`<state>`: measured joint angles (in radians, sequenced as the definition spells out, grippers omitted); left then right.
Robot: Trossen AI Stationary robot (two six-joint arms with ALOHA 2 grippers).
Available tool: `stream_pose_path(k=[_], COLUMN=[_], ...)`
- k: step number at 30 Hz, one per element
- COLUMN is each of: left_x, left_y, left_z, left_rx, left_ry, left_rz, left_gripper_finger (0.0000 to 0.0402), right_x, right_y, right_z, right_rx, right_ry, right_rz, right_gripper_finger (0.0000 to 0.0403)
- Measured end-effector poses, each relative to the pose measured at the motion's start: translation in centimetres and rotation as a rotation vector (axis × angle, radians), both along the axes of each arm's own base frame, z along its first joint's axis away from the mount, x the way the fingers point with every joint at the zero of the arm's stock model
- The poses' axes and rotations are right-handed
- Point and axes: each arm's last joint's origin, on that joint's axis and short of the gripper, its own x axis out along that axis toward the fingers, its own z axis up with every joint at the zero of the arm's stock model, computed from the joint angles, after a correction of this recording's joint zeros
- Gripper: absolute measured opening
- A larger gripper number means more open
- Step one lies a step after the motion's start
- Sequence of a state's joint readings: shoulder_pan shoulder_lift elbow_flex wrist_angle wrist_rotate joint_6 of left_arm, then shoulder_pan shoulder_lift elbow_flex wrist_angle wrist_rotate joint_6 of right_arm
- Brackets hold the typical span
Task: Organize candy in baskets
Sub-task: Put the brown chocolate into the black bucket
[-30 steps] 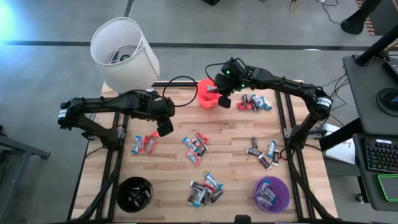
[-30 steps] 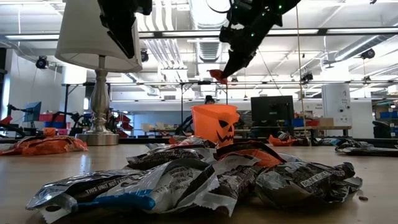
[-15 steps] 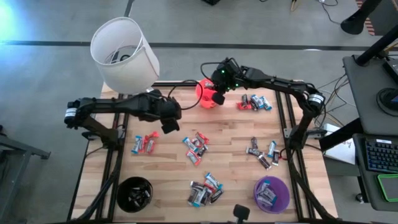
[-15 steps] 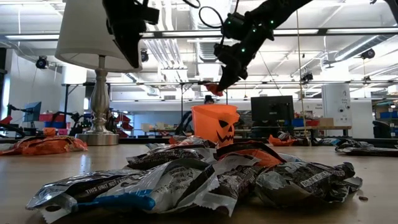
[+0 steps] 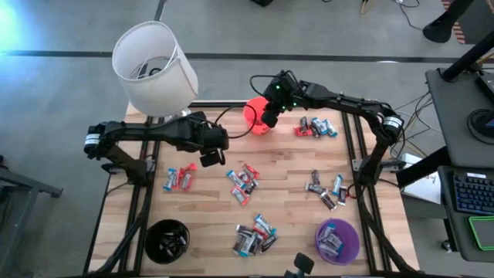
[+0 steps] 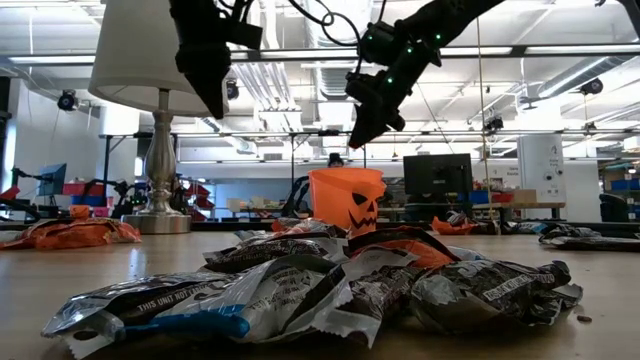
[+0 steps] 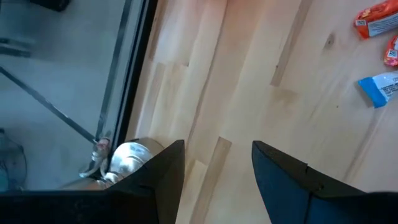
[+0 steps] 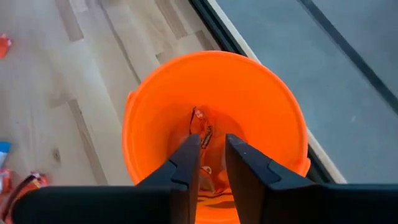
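The right hand (image 8: pixel 211 158), fingers slightly parted and empty, hangs above the orange bucket (image 8: pixel 273 106) holding red candy (image 8: pixel 200 127); the left hand (image 7: pixel 217 168) hovers open over the counter (image 7: pixel 249 74).

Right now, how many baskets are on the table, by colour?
Orange basket: 1
Black basket: 1
Purple basket: 1
Total: 3 baskets
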<state>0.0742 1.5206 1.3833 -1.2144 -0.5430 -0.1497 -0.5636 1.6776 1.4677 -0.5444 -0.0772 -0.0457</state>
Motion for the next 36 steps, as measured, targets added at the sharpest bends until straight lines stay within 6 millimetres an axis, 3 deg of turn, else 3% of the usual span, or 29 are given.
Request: stream_pose_path(k=[9,17,23,31,36], left_x=[-0.1,-0.1,0.0,0.2,0.2], left_y=[0.0,0.0,0.0,-0.7,-2.0], left_z=[0.3,0.3,0.1,0.0,-0.2], left_rx=[0.003,0.003,-0.005,-0.245,-0.337], left_ry=[0.008,0.017,0.028,-0.099,-0.099], left_rz=[-0.015,-0.024,-0.031,0.123,0.095], left_gripper_finger=[0.0169,0.0169,0.0169,0.0169,0.0169], right_x=[-0.8,-3.5,-5.0,-6.5,-7.3], right_y=[0.5,2.2,3.1,4.1,4.6], right_z=[1.3,3.7,6.0,7.6,8.0], right_rx=[0.044,0.023,-0.009,-0.006,0.038], right_ry=[-0.038,0.036,-0.014,-0.043,-0.036], right_rz=[-0.065,-0.002,-0.001,-0.021,-0.057], right_gripper_finger=[0.0109,0.0112,0.0107,0.0116,0.0114])
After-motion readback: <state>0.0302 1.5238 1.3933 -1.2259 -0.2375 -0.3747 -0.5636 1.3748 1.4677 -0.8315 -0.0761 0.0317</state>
